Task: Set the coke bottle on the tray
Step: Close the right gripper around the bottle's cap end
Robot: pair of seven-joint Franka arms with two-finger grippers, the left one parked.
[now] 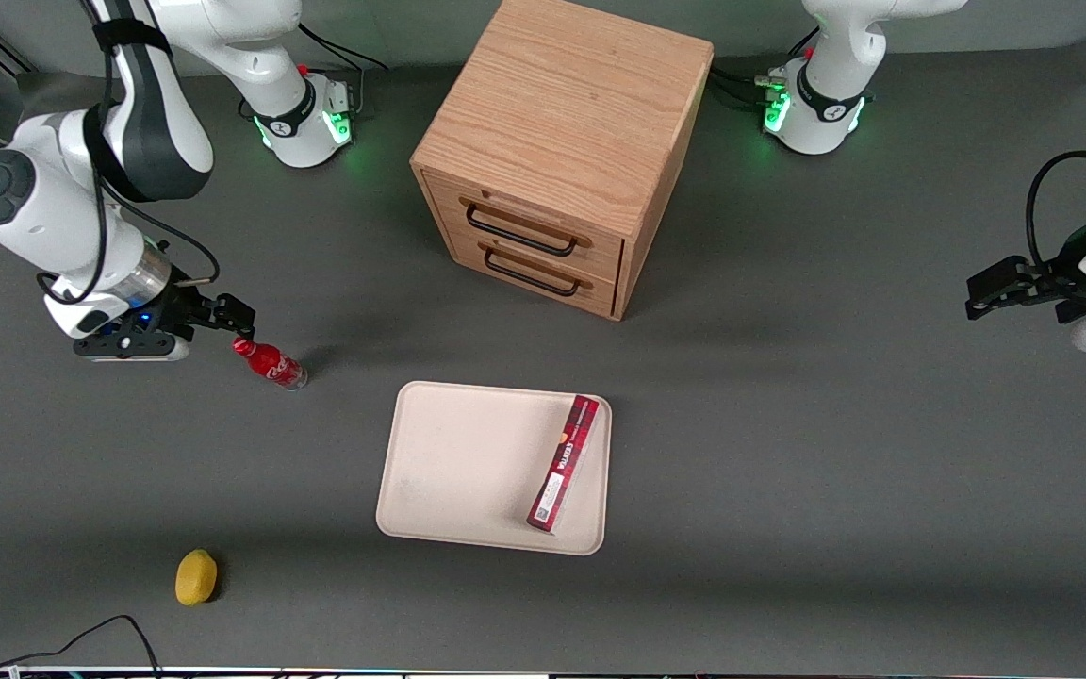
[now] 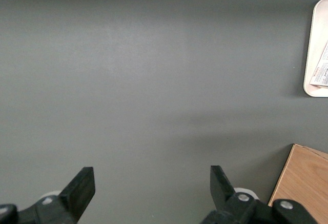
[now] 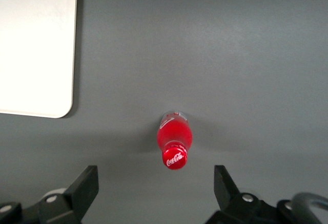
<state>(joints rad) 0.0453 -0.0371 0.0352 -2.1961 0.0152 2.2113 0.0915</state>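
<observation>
The coke bottle (image 1: 271, 363) is small and red with a red cap, and it stands upright on the grey table toward the working arm's end. The right wrist view shows its cap from above (image 3: 175, 157). My gripper (image 1: 225, 321) hovers just above the bottle, open and empty. In the right wrist view the gripper (image 3: 156, 183) has its two fingers spread wide, with the cap close to the gap between them. The cream-white tray (image 1: 468, 453) lies nearer the table's middle and nearer the front camera than the bottle. It also shows in the right wrist view (image 3: 36, 44).
A long flat red box (image 1: 564, 462) lies on the tray along its edge nearest the parked arm. A wooden two-drawer cabinet (image 1: 562, 160) stands farther from the front camera than the tray. A yellow lemon-like object (image 1: 196, 576) sits near the table's front edge.
</observation>
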